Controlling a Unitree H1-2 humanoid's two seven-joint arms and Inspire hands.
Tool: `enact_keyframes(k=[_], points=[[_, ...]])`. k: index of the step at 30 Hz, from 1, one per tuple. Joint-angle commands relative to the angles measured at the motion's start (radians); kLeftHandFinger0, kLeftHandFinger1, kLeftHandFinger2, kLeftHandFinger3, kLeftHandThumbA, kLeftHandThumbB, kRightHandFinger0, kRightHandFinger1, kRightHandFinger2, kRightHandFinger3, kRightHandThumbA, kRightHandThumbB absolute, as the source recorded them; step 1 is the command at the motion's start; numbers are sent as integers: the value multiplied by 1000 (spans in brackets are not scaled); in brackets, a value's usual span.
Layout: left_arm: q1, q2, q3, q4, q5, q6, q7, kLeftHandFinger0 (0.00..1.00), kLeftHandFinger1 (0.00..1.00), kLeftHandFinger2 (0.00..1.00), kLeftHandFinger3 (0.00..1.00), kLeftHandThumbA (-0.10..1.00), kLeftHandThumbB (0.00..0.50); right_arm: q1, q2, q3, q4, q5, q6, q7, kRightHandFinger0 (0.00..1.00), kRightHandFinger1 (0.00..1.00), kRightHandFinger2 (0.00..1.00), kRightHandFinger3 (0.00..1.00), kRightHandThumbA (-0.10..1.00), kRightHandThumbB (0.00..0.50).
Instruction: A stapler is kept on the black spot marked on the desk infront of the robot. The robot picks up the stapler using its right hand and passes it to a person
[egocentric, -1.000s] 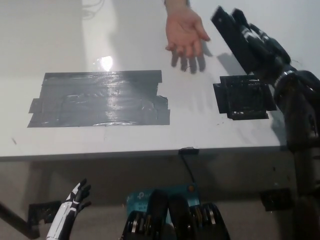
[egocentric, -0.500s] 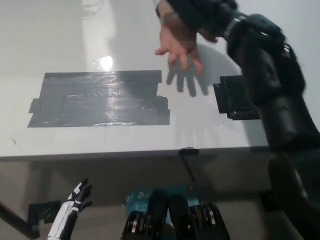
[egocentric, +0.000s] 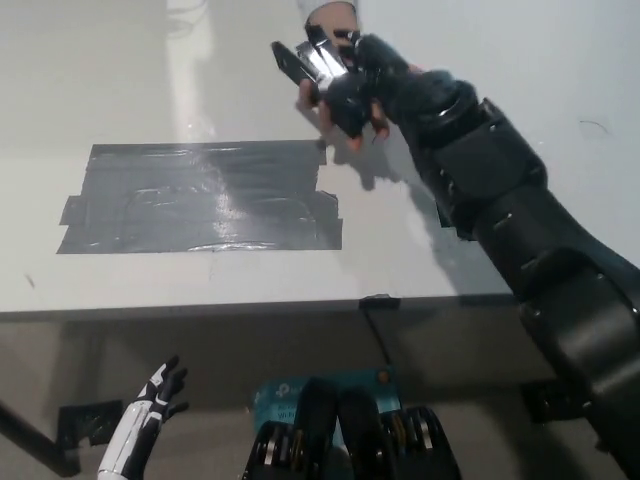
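**Stapler held up over the far side of the desk**

The stapler (egocentric: 303, 62) is gripped in the black right hand (egocentric: 358, 85), fingers wrapped around its rear end, with the front end and its shiny metal top poking out toward the upper left. It's lifted off the white desk (egocentric: 120, 80), right over a person's hand (egocentric: 335, 100) that's mostly covered by the robot hand, so contact between the two can't really be made out. The big grey tape patch (egocentric: 200, 195) is seen lying flat just below. The white left hand (egocentric: 150, 400) is parked low beside the desk edge, fingers spread, nothing held.
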Motion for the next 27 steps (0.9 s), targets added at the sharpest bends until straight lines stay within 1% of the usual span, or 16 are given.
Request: enact_keyframes(k=[1,2,6,7,9,12,13,15,16,17,18,20,21,24,26,27], points=[[-23,17,-10,-39,-1,-8,-26,904,1000,1000,1000,986,479,-100,-72,183,24,-284,-156,23,1000,1000,1000,1000,458,348],[-24,19,-9,-35,0,-11,-25,895,1000,1000,1000,982,469,-94,-88,199,17,-290,-161,26,1000,1000,1000,1000,506,355],[-28,17,-9,-32,-3,-9,-26,890,1000,1000,1000,977,466,-85,-122,212,-20,-285,-166,38,1000,1000,1000,1000,550,371],[-27,15,-10,-31,-4,-10,-25,890,1000,1000,1000,968,471,-81,-141,207,-52,-282,-161,46,1000,1000,1000,1000,611,395],[-25,13,-11,-30,-3,-12,-24,888,1000,999,1000,966,468,-74,-164,205,-98,-289,-153,57,1000,1000,1000,1000,646,407],[-27,12,-12,-24,-1,-14,-21,878,1000,989,1000,972,467,-51,-218,174,-255,-286,-103,93,1000,1000,1000,1000,701,431],[-28,12,-12,-24,-1,-13,-20,876,1000,988,1000,974,469,-40,-239,156,-323,-281,-85,103,1000,1000,1000,1000,714,425],[-28,13,-12,-30,-1,-5,-20,884,1000,1000,1000,984,483,4,-310,96,-560,-252,-55,134,1000,1000,1000,1000,749,387],[-29,11,-9,-36,-11,4,-22,894,1000,1000,1000,961,490,20,-338,69,-651,-239,-42,144,1000,1000,1000,1000,803,410],[-29,10,-8,-38,-14,7,-23,896,1000,1000,1000,961,491,22,-342,64,-666,-238,-38,146,1000,1000,1000,1000,808,410],[-31,10,-8,-39,-16,10,-24,912,1000,1000,1000,956,489,33,-371,50,-745,-235,-15,164,1000,1000,1000,1000,896,429],[-33,13,-9,-37,-15,8,-27,915,1000,1000,1000,964,499,80,-435,8,-962,-225,53,193,1000,1000,1000,1000,963,381],[-34,16,-10,-37,-13,6,-28,915,1000,1000,1000,966,492,113,-473,-18,-1082,-210,75,213,1000,1000,1000,1000,979,364],[-38,16,-8,-34,-15,1,-27,903,1000,1000,1000,964,474,184,-524,-76,-1264,-158,105,239,1000,1000,1000,1000,993,345],[-42,17,-7,-30,-14,-2,-26,899,1000,1000,1000,969,471,231,-550,-108,-1365,-127,120,248,1000,1000,1000,1000,997,344],[-50,16,-6,-23,-16,-5,-25,894,1000,1000,1000,959,464,277,-575,-141,-1467,-92,156,258,1000,1000,1000,1000,1000,355]])
